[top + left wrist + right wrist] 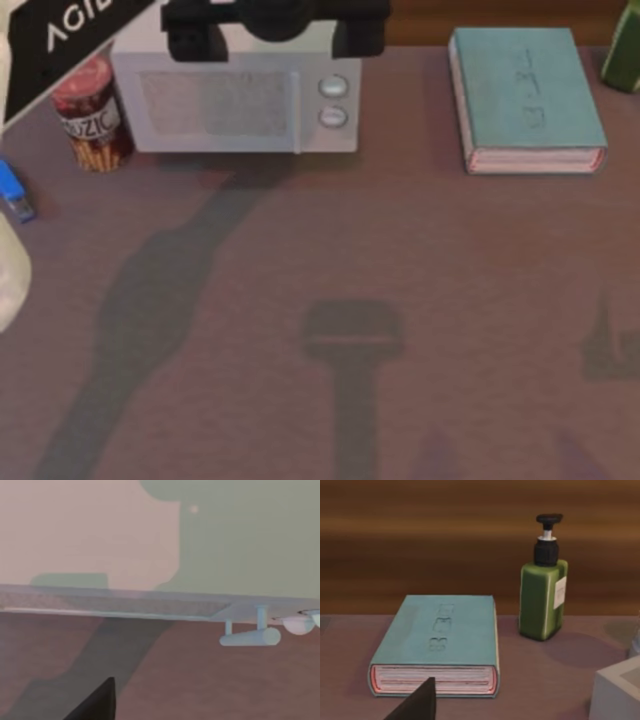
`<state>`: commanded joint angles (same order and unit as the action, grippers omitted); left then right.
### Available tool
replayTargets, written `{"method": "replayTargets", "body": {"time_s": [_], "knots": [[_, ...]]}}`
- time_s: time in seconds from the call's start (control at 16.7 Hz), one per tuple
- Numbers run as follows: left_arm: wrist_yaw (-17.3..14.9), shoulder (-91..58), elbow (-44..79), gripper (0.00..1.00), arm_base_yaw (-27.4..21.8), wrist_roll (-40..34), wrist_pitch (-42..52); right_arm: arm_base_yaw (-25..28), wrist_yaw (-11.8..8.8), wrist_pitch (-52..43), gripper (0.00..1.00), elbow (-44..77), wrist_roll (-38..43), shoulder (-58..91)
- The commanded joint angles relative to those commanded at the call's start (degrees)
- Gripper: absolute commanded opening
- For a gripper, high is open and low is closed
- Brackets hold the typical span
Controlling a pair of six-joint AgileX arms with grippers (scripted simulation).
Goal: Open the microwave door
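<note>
A blue object lies at nine o'clock, with a snack can just beside the microwave at eleven. The microwave door sits closed; the left gripper hovers above, finger spread untellable. A teal book lies at one, then a green pump bottle. The table foreground is open.

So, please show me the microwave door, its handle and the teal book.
microwave door (pixel 212 103): top view, on the mesh window.
handle (pixel 250 637): left wrist view, on the bar.
teal book (pixel 440 632): right wrist view, on the cover.
</note>
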<state>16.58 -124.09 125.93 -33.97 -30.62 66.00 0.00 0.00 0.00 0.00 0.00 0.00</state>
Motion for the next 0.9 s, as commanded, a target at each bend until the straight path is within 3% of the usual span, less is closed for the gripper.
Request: {"method": "replayTargets", "body": {"time_s": [0.36,0.66,0.9], "knots": [[-0.2,-0.5,-0.6,1.0,0.5,0.4,-1.1,0.0,0.0,0.0,1.0,0.0,0.0,0.0],[-1.1,-5.5,-4.2,1.0,2.4,2.3,-10.7,0.0,0.0,0.0,1.0,0.0,0.0,0.0],[-1.3,-6.7,-5.0,1.0,2.8,2.7,-12.4,0.0,0.0,0.0,1.0,0.0,0.0,0.0]]}}
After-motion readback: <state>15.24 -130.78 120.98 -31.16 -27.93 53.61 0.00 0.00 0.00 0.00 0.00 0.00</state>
